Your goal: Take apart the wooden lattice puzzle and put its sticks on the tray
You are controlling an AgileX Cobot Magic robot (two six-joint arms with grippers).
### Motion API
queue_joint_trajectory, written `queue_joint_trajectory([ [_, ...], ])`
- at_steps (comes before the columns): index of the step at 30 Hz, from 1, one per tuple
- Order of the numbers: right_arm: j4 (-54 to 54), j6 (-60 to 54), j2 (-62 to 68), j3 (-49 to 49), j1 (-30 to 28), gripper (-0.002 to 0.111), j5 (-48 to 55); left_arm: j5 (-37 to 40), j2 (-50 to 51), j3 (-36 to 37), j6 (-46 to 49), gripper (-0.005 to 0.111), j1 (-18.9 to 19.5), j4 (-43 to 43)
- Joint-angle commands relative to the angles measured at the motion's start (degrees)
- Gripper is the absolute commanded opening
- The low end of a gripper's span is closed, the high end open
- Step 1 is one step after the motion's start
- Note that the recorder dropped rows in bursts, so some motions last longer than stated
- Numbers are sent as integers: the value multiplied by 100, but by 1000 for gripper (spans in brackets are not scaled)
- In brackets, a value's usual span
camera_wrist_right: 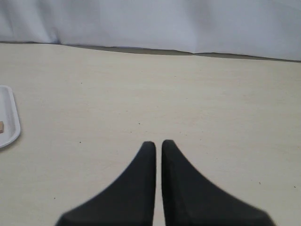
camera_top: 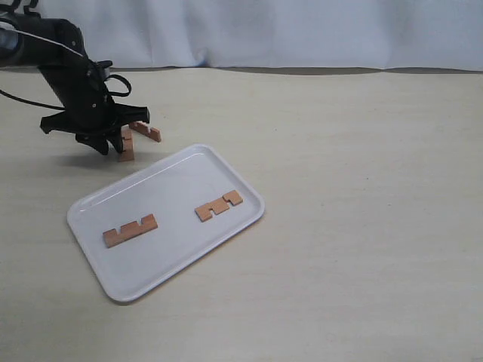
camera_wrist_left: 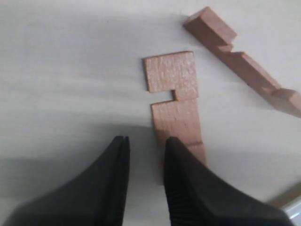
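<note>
**2 sticks on the tray, 2 on the table beside the left claw**

The white tray [camera_top: 181, 177] lies at a slant on the pale table [camera_top: 362, 151]. 2 notched wooden bars rest flat inside it, well apart from each other. The left tray stick [camera_top: 130, 230] is near the tray's left end, and the right tray stick [camera_top: 219, 205] is close to its right rim.

The other 2 bars lie on the table just beyond the tray's far left corner, none crossed with another. The near stick [camera_top: 127, 145] [camera_wrist_left: 175, 99] lies flat with its broad face up. The far stick [camera_top: 146, 131] [camera_wrist_left: 244, 66] lies at an angle just beside it, and the left wrist view shows them apart.

The left gripper [camera_top: 112, 145] [camera_wrist_left: 146, 146] hangs low over the near stick. Its jaws stand apart with a narrow gap, and shaded table and a thin strip of the near stick show between them. 1 fingertip [camera_wrist_left: 178, 160] covers the end of the near stick; whether it presses on the wood cannot be told.

The right gripper [camera_wrist_right: 158, 147] is out of the exterior view. Its own camera shows it over bare table, with a corner of the tray [camera_wrist_right: 9, 117] off to one side. Its 2 fingers are drawn together to a thin slit and hold nothing.
</note>
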Motion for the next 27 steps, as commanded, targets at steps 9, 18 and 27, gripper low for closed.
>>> queue_joint_trajectory([
  [9, 3, 13, -33, 4, -22, 4, -20, -381, -61, 7, 562, 25, -474, 173],
  [18, 3, 13, -33, 4, -22, 4, -20, -187, -49, 7, -1060, 26, -440, 1434],
  [27, 3, 13, -33, 4, -22, 4, -20, -101, -1, 7, -1390, 26, -440, 1512],
])
